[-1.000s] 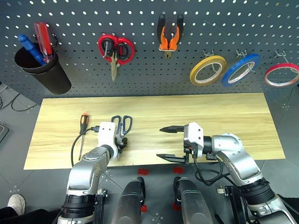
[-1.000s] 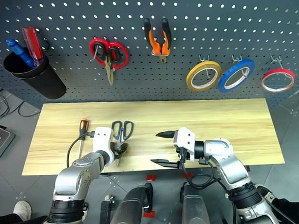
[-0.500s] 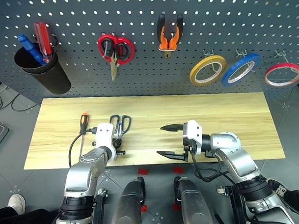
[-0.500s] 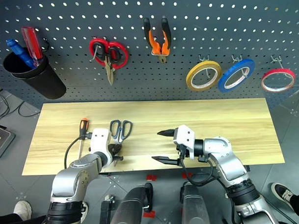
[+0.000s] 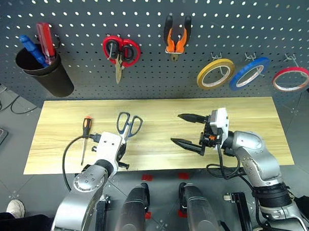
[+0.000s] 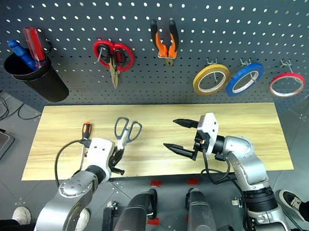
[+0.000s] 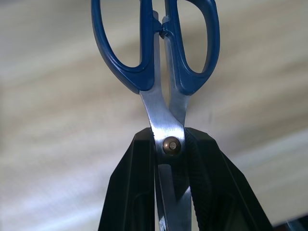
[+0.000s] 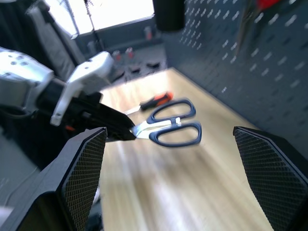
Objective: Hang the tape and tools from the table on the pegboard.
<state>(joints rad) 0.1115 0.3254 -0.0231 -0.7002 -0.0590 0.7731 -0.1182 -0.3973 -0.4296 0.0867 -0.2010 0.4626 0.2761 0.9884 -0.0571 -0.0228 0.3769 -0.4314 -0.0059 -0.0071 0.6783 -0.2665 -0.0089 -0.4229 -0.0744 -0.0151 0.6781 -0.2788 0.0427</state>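
My left gripper is shut on the blades of the dark blue-handled scissors, at their pivot. It holds them just above the table, handles pointing toward the pegboard. My right gripper hangs open over the table's middle, pointing left at the scissors, a hand's width away. The orange-and-black screwdriver lies on the table left of the scissors. The orange-and-black pliers and the red tape hang on the pegboard.
On the pegboard, a black cup at the left holds red and blue screwdrivers. Red-handled scissors hang beside the pliers, and a yellow roll and a blue roll hang left of the red tape. A person's shoe stands at the lower left.
My left gripper closed on the scissors' blades and lifted them off the table, drawing back a little. My right gripper rose and shifted right, staying open.
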